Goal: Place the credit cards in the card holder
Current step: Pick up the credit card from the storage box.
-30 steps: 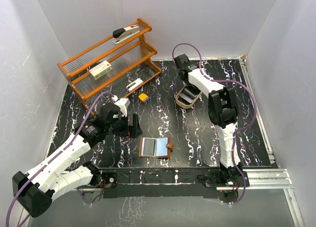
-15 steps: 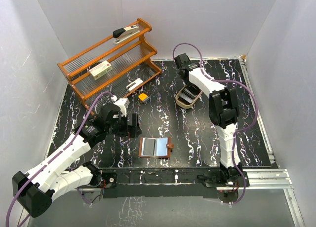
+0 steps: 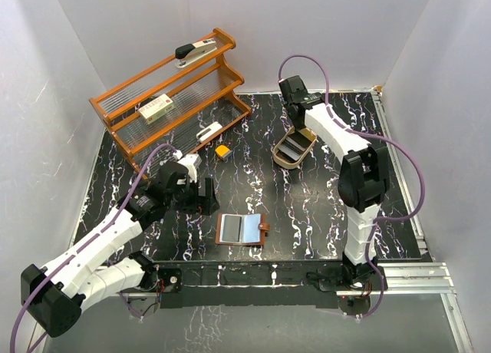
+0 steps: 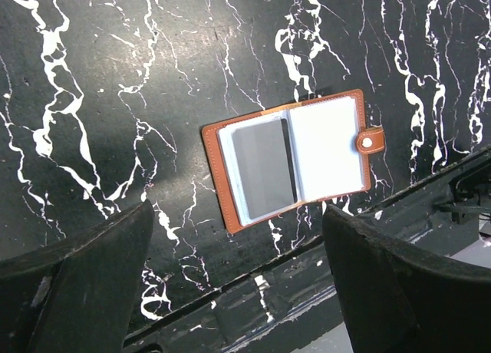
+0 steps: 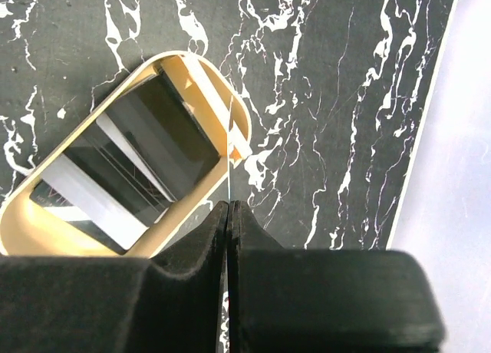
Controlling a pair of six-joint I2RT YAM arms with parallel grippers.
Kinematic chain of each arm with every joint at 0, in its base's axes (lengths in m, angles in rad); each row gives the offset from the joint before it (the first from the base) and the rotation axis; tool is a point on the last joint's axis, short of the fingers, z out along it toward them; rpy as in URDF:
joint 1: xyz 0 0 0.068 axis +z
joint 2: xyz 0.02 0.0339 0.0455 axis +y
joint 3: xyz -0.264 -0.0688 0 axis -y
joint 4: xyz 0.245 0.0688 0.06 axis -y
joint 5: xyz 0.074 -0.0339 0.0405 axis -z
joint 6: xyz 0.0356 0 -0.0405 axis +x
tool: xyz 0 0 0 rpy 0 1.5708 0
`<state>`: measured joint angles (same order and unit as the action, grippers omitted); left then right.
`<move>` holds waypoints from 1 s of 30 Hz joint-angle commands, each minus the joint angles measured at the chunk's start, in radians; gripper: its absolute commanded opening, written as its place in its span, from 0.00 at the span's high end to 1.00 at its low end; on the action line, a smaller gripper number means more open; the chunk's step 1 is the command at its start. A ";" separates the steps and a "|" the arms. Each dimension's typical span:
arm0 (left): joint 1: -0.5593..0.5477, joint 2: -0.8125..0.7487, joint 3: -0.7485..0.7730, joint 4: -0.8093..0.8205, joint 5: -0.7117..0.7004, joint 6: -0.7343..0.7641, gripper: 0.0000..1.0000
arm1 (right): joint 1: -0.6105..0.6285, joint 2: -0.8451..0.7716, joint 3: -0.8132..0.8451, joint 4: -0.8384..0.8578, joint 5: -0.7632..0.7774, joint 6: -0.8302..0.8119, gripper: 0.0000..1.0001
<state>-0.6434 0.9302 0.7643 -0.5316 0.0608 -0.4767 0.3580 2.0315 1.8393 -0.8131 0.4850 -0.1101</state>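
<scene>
The brown card holder (image 3: 242, 229) lies open near the table's front edge. It also shows in the left wrist view (image 4: 291, 157), with a grey card (image 4: 263, 169) in its left pocket. My left gripper (image 3: 205, 196) is open and empty, above and just left of the card holder (image 4: 238, 280). My right gripper (image 3: 294, 100) is shut on a thin credit card (image 5: 229, 150), seen edge-on, held above the far corner of the tan oval tray (image 5: 192, 69). More credit cards (image 5: 115, 169) lie in that tray (image 3: 288, 165).
An orange wooden rack (image 3: 169, 92) stands at the back left with a stapler (image 3: 196, 51) on top and a small box (image 3: 156, 107) on its shelf. A yellow-orange block (image 3: 222, 150) lies in front of it, and a white object (image 3: 207, 130) lies on its bottom shelf.
My right arm has risen and swung right, its elbow moving outward, with the gripper lifting away from the tray. The left arm has barely moved.
</scene>
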 commanded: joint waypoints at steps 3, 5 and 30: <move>-0.001 -0.022 0.008 0.013 0.078 -0.064 0.15 | 0.005 -0.135 -0.090 0.022 -0.072 0.097 1.00; -0.001 -0.024 0.001 0.035 0.104 -0.095 0.18 | 0.005 -0.172 -0.133 0.042 -0.096 0.113 1.00; -0.001 -0.017 -0.061 0.505 0.308 -0.620 0.38 | 0.054 -0.855 -0.653 0.301 -0.918 0.600 1.00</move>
<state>-0.6434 0.9295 0.7044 -0.1711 0.3168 -1.0111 0.3954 1.2751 1.2453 -0.6678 -0.2462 0.3378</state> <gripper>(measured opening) 0.617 0.008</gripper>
